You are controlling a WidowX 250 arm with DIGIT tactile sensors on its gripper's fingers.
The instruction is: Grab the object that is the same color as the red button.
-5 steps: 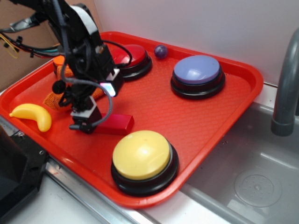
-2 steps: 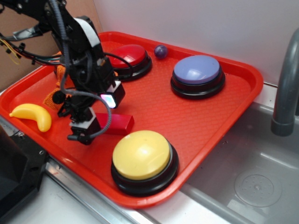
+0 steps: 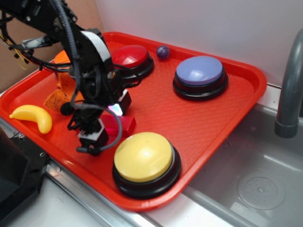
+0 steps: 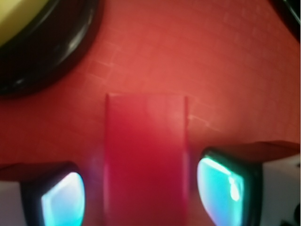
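Claw point(image 4: 146, 188) released, fingers straddling red block point(image 4: 145, 155) lying on tray point(image 3: 199, 118) beside yellow button point(image 3: 143, 156); block's long axis runs straight ahead between the fingers

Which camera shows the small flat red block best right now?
The wrist view. The small flat rectangular red block fills the centre of the frame on the red plastic tray, lying between the two fingers with gaps on both sides. In the exterior view the arm hides part of the block.
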